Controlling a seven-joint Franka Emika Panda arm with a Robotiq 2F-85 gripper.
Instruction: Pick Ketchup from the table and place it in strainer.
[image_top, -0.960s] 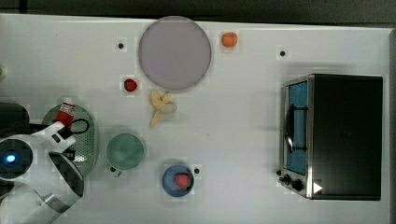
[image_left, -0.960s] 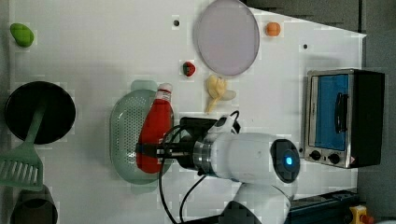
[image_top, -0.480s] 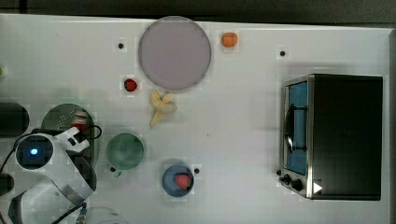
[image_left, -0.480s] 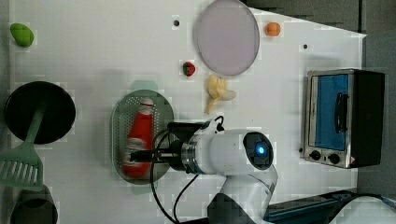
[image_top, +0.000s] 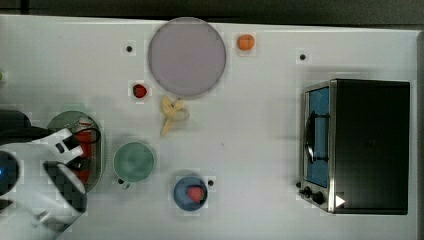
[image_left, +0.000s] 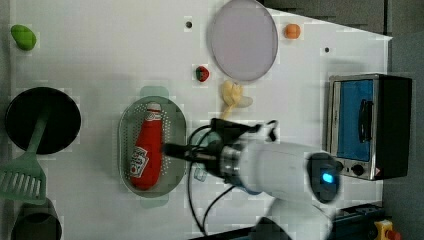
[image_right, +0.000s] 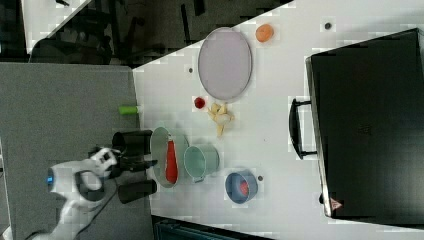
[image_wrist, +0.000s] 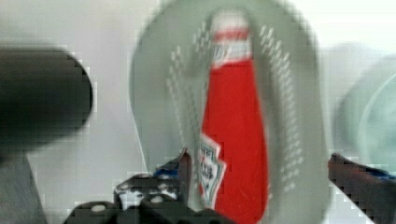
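**Bottle released in the basket: risks on the way out**

With the Ketchup (image_left: 146, 151) already lying lengthwise inside the strainer (image_left: 176, 131), the remaining hazard is judged to come from the arm's exit. The gripper (image_wrist: 254, 175) stands spread wide and holds nothing; in the wrist view one finger (image_wrist: 184, 170) sits close beside the bottle's label and the other is off past the strainer's far wall, so the bottle lies between them. A sideways pull-out could drag a finger against the bottle or the rim and tip the light strainer on the worktop (image_left: 100, 60). The green cup (image_top: 133, 161) stands just beside the strainer and could be knocked by the wrist. In the left view the bottle's white cap points to the left view's top, its red base toward the bottom, and the gripper lies at the left view's right of it, near the bottle's lower half.
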